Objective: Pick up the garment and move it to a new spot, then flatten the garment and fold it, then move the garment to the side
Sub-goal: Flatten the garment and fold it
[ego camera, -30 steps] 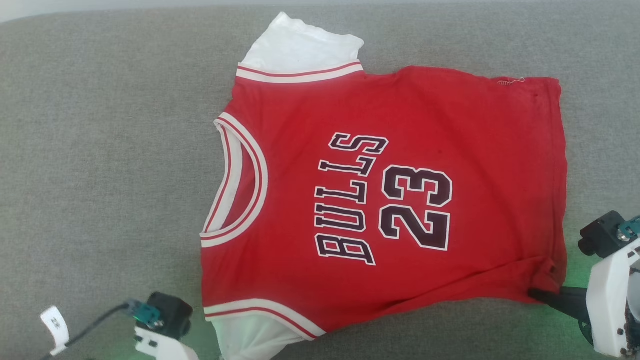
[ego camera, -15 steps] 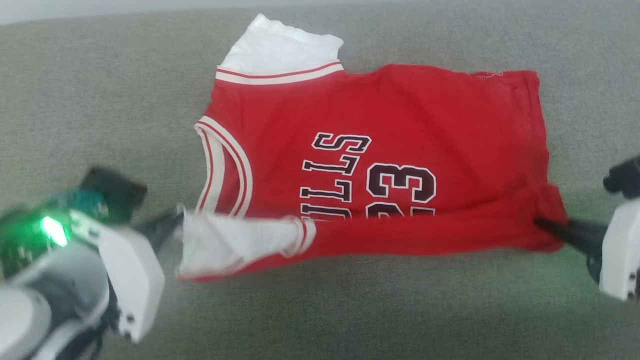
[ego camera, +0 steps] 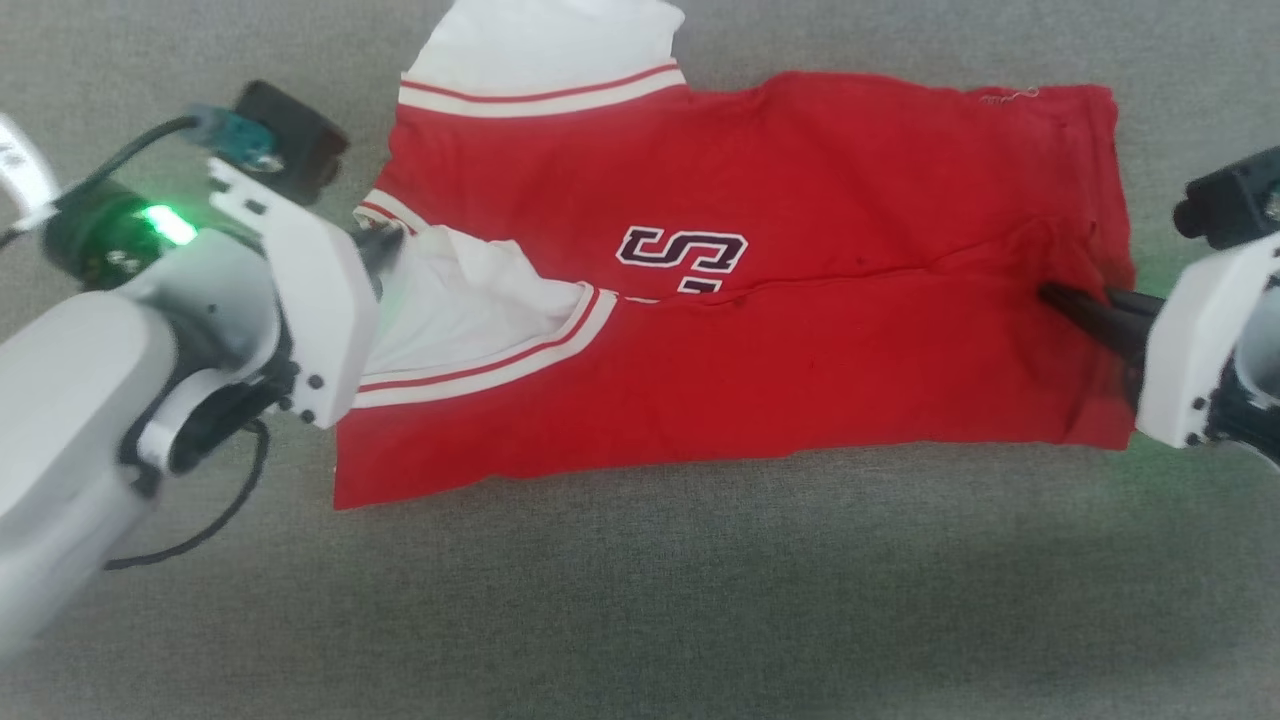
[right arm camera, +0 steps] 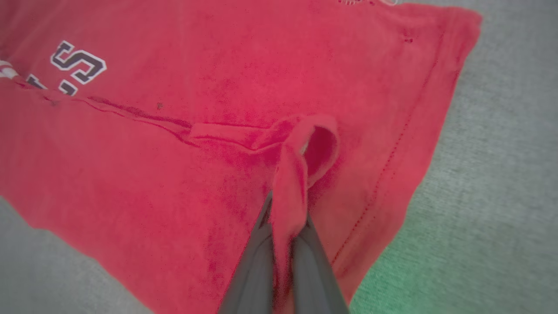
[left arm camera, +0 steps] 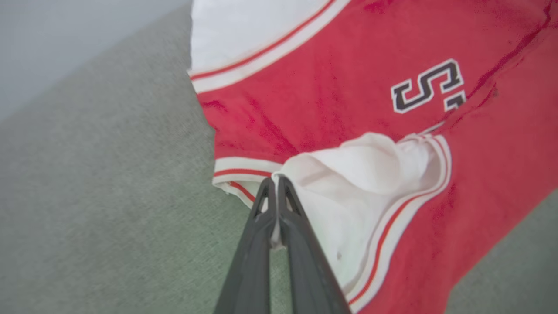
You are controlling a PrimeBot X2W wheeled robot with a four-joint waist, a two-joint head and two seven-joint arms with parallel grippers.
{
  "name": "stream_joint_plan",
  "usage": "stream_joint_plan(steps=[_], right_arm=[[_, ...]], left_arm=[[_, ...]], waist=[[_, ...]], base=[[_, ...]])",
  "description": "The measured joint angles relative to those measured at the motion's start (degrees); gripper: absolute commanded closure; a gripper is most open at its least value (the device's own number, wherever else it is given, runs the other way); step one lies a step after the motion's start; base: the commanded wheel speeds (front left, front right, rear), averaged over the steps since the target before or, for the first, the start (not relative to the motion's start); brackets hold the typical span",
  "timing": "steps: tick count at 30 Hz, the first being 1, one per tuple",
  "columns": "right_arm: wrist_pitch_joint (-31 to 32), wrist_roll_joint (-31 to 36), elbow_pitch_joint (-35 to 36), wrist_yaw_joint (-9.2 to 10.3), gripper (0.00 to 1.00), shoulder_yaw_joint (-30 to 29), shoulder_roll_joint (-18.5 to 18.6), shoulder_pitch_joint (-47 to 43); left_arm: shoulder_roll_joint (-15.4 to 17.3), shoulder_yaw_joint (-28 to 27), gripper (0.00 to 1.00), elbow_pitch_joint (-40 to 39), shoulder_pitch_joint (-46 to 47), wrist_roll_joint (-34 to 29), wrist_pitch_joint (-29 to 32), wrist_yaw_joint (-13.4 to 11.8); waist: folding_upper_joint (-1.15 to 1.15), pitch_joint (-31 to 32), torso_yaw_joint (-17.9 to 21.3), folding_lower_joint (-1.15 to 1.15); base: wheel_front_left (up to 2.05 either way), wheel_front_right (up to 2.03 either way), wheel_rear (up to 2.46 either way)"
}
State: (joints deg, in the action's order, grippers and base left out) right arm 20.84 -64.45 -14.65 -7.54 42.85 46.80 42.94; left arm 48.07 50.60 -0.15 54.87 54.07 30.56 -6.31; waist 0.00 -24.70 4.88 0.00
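Whereas 1 second earlier the garment [ego camera: 800, 380] lay open and front-up with its full lettering and "23" on show, its near side now lies turned in to about the middle; the plain red back faces up and just the letter "S" [ego camera: 683, 255] remains uncovered

Location: on the grey fabric surface [ego camera: 640, 600], central in the head view, which has itself shifted

Left gripper [left arm camera: 275, 181]: closed, pinching the near white sleeve [ego camera: 450, 310]

Right gripper [right arm camera: 283, 205]: closed on a bunched corner of the hem [ego camera: 1110, 200]

Judgement: flattening looks finished and fold 1, lengthwise, is well along; the carried edge sits near the middle, unreleased, with 1 wrinkle along it

Heading: neck end toward the robot's left, hem toward its right

Long axis: left to right across the head view, crease nearest the robot
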Motion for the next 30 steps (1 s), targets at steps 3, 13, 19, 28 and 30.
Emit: stream_joint_plan(steps=[3, 13, 19, 28, 30], right_arm=[[1.23, 0.46, -2.5, 0.01, 1.0, 1.58, -1.8, 1.56], [4.44, 0.16, -7.14, 0.0, 0.55, 4.52, -4.23, 5.92], [0.92, 0.29, -7.13, 0.0, 0.0, 3.63, -4.08, 5.65], [-13.08, 3.83, -5.67, 0.01, 0.0, -4.54, -2.74, 1.42], [-17.05, 5.78, -6.12, 0.01, 0.0, -7.58, -3.31, 0.36]], left_arm=[[-3.79, 1.31, 1.0, 7.22, 0.88, 0.82, 0.79, 2.32], [-10.11, 1.48, 0.0, 21.85, 4.09, 5.79, 4.64, 5.05], [-9.1, -0.12, 0.0, 20.7, 4.3, 5.99, 3.13, 2.44], [-2.68, -2.44, 0.0, 7.69, -0.4, 7.78, 6.17, -7.21], [-0.99, -2.57, 0.0, 3.87, -2.32, 8.9, 7.39, -9.5]], waist=[[0.0, -1.0, -0.2, 0.0], [0.0, -1.53, -0.1, 0.0], [0.0, -0.23, -0.16, 0.0], [0.0, 2.28, -0.34, 0.0], [0.0, 2.75, -0.14, 0.0]], base=[[0.0, 0.0, 0.0], [0.0, 0.0, 0.0], [0.0, 0.0, 0.0], [0.0, 0.0, 0.0], [0.0, 0.0, 0.0]])
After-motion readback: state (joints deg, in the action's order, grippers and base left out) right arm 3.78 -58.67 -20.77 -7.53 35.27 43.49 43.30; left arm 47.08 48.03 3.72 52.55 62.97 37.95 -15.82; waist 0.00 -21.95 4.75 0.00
